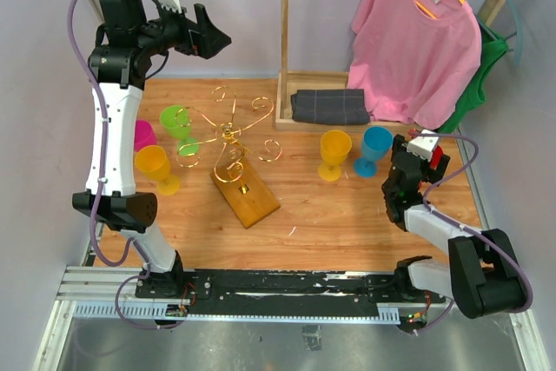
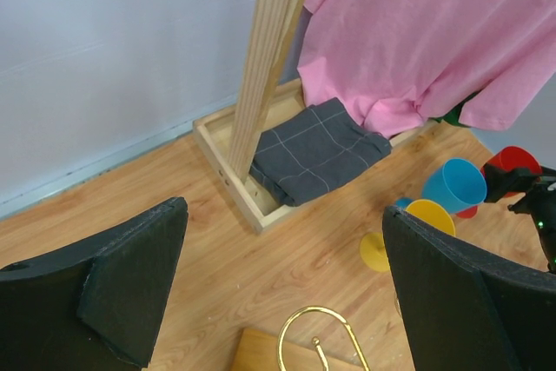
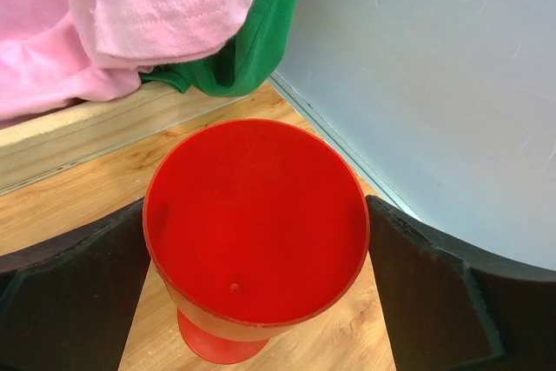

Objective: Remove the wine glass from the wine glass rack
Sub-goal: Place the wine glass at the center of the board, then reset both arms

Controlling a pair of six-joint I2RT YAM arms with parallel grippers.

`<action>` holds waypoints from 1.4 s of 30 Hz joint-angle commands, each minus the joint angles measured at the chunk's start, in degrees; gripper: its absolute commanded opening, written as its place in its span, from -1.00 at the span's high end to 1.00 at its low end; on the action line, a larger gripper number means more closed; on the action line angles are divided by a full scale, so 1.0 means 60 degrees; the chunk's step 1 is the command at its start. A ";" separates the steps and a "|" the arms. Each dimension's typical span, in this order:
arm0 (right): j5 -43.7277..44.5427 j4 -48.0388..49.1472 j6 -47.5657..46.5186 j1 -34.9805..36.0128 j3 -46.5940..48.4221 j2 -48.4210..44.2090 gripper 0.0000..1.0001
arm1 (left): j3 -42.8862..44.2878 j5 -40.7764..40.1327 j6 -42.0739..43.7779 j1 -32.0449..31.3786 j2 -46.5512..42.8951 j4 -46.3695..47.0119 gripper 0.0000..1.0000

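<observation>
As seen from above, the wine glass rack (image 1: 233,147) stands mid-table with a green glass (image 1: 177,121) upright beside it. Left wrist: left gripper (image 2: 282,293) open, aloft. Right wrist: right gripper (image 3: 257,297) spread around a standing red glass (image 3: 254,225), apparently released.

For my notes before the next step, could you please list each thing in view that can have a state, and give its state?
Left gripper: open, raised, holding nothing.
Right gripper: open, jaws on either side of the red glass.
Red glass: upright on the table.
Wine glass rack: standing on its wooden base.
Green glass: upright beside the rack.
Yellow glass: upright.
Blue glass: upright.
Grey cloth: folded.
Pink shirt: hanging.
</observation>
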 commanded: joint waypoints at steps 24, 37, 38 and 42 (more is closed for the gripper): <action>-0.0691 -0.3101 0.0390 0.0559 0.0361 -0.3340 -0.97 | -0.0170 0.0046 0.0231 0.0005 -0.0494 0.0020 -0.99; -0.1593 -0.7832 0.1488 0.1121 0.3718 -0.4436 -0.97 | -0.2089 -0.3346 0.0935 0.0000 -0.1505 0.0345 -0.99; -0.1628 -0.8116 0.1415 0.1346 0.4272 -0.4041 -0.97 | -0.2609 -0.3796 0.1072 0.0001 -0.1700 0.0493 -0.99; -0.1696 -0.8876 0.0603 0.2308 0.6862 -0.2162 -0.97 | -0.4635 -0.4669 0.1652 0.0005 -0.2868 0.1592 -0.98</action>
